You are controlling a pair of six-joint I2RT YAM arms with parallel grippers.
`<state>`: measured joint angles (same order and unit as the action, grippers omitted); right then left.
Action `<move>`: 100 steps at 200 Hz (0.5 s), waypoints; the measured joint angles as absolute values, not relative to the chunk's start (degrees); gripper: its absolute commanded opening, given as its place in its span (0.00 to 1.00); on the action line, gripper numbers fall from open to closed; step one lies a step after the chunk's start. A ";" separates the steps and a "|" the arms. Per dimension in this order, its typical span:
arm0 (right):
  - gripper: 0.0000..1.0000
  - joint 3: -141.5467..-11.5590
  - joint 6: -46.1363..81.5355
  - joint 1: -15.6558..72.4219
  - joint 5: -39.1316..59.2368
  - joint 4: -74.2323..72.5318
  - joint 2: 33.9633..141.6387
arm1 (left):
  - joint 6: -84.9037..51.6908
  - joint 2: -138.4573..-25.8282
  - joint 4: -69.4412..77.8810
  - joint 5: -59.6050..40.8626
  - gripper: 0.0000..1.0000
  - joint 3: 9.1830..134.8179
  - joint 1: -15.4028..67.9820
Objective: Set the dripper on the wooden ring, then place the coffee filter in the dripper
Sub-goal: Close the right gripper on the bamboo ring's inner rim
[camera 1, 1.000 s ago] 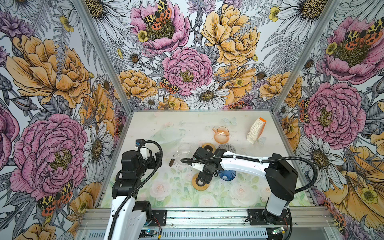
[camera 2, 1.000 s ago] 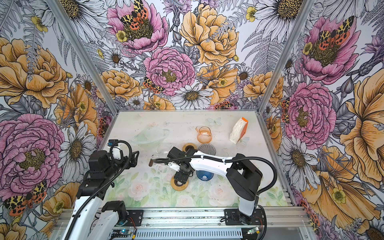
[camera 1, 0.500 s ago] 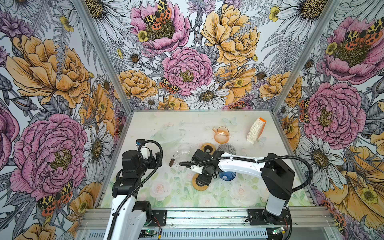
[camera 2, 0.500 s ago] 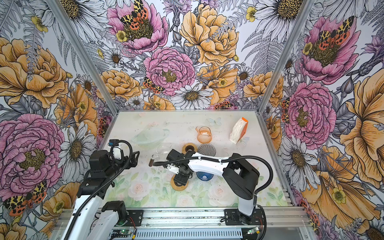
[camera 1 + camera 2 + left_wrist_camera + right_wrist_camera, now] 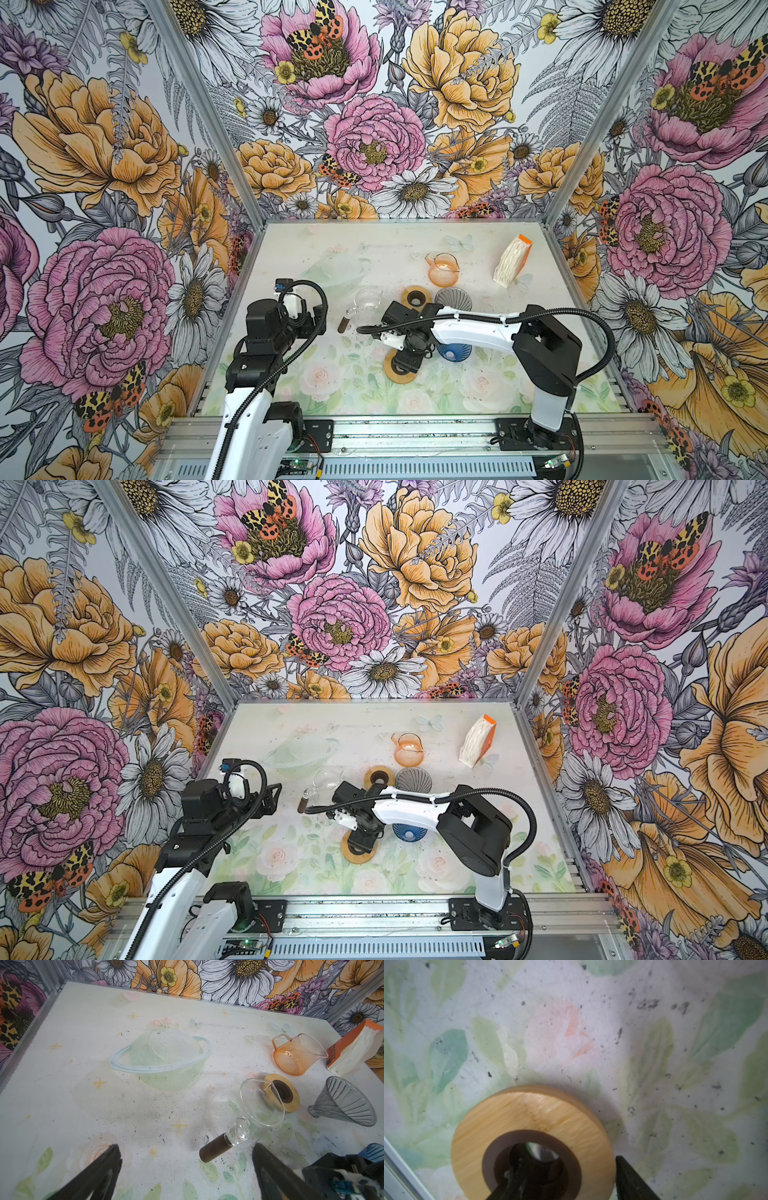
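Observation:
The coffee filters are a white stack in an orange pack (image 5: pixel 512 261) (image 5: pixel 353 1049) at the back right. A grey ribbed dripper (image 5: pixel 453 298) (image 5: pixel 345 1103) stands upright mid-table. A blue dripper (image 5: pixel 455 352) sits partly under my right arm. My right gripper (image 5: pixel 405 359) (image 5: pixel 572 1152) is down on a wooden ring (image 5: pixel 400 366) (image 5: pixel 533 1126). It is open, with one finger in the ring's hole and the other just outside the rim. My left gripper (image 5: pixel 318 320) (image 5: pixel 185 1147) hangs wide open at the left, holding nothing, far from the filters.
A clear glass server with a brown handle (image 5: pixel 365 301) (image 5: pixel 216 1150) lies just ahead of the left gripper. An orange glass pitcher (image 5: pixel 442 270) and a second wooden ring (image 5: pixel 415 296) stand behind the right arm. Flowered walls close in the table (image 5: pixel 332 395).
My right gripper has come down slightly over the front wooden ring. The ring has stayed where it was. The left arm has not moved.

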<state>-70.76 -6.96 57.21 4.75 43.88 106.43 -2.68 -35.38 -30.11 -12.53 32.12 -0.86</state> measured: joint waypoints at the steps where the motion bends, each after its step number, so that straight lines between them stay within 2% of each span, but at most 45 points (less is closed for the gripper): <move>1: 0.67 -70.76 -6.96 57.21 4.75 43.88 106.43 | -2.68 -35.38 -30.11 -12.53 0.99 32.12 -0.86; 21: 0.66 -70.78 -6.85 57.21 4.78 43.88 106.43 | -2.68 -35.42 -30.11 -12.53 0.99 32.12 -0.86; 55: 0.56 -70.81 -5.54 57.08 5.10 43.88 106.43 | -2.68 -35.53 -30.11 -12.56 0.99 32.12 -0.86; 87: 0.51 -71.09 -5.15 56.82 5.67 43.88 106.43 | -2.68 -35.79 -30.11 -12.60 0.99 32.12 -0.86; 100: 0.46 -71.29 -4.95 56.66 5.85 43.88 106.43 | -2.68 -35.90 -30.11 -12.69 0.99 32.12 -0.86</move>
<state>-71.29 -4.95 56.66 5.85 43.88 106.43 -2.68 -35.90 -30.11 -12.69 32.12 -0.86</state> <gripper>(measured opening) 0.506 0.987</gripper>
